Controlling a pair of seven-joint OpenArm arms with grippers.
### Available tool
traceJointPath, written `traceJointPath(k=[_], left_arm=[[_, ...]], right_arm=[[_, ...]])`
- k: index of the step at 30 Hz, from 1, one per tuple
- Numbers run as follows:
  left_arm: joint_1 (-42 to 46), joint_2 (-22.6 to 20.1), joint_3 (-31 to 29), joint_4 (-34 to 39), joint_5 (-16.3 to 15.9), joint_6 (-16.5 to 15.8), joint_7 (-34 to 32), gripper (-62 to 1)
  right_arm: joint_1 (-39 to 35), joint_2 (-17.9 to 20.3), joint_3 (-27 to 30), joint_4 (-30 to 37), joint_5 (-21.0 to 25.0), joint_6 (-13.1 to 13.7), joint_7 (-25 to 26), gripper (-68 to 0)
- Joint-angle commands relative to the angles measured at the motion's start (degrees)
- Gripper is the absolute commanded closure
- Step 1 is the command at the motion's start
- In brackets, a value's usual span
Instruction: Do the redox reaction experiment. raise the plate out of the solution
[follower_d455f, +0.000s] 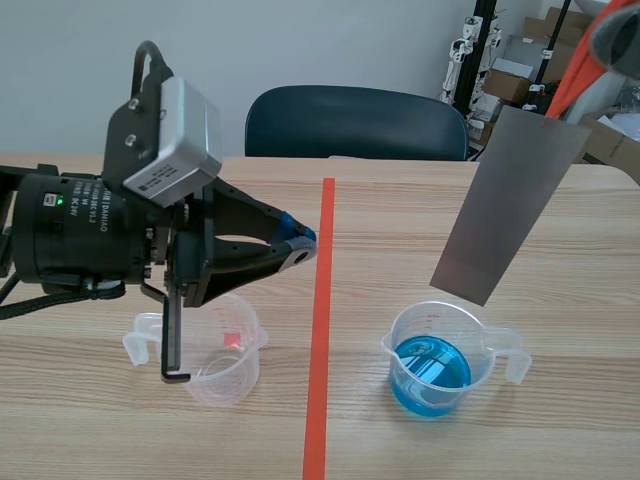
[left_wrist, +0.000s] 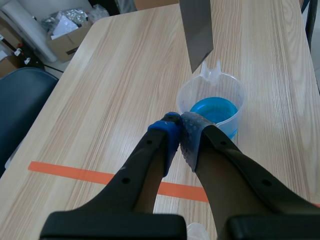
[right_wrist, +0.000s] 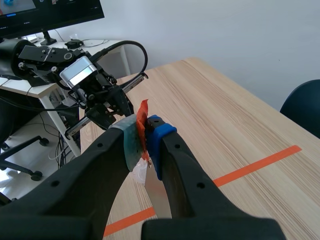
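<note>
A light wooden table (follower_d455f: 400, 215) with fine lengthwise grain is carrying two vessels. A clear plastic cup of blue liquid (follower_d455f: 432, 372), handled and spouted, is standing upright on its right half. A second clear plastic cup (follower_d455f: 230, 378), showing a small red patch, is standing on the left half, well apart. An orange-red tape line (follower_d455f: 320, 330) is running between them, away from the robot.

plate (follower_d455f: 510, 200) hangs over blue beaker (follower_d455f: 435, 372) — top access blkd | left tool (follower_d455f: 298, 242) above empty cup (follower_d455f: 218, 352)

The plate (left_wrist: 196, 30) lost its upper end to the left wrist view's edge; the left arm (follower_d455f: 90, 230) partly hid the clear beaker (follower_d455f: 225, 375).
</note>
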Motion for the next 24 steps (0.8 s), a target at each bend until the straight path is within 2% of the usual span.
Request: traceJointPath(k=[1,3,9,15,24], left_arm=[[-1.0,1.2,0.7,-0.3,0.3,0.1,-0.7,-2.9],[-1.6,2.3,1.2,-1.2,1.5,0.0,-0.7,-2.9],[-2.0,3.7,1.5,-1.7,1.5,-0.6,-0.7,-3.0],[-2.5,4.5,1.5,-1.7,1.5,-3.1,-0.6,-3.0],[-2.5,4.5,1.5,-1.7,1.5,-3.1,-0.3,-3.0]], right_arm=[[0.8,0.5,1.3,0.3,1.1,0.9,1.1,-0.4],[0.8,0.5,1.3,0.3,1.1,0.9,1.1,-0.4],[0.8,0.5,1.3,0.3,1.1,0.9,1.1,-0.4],[0.8,0.5,1.3,0.3,1.1,0.9,1.1,-0.4],[0.8,0.5,1.3,0.3,1.1,0.9,1.1,-0.4]])
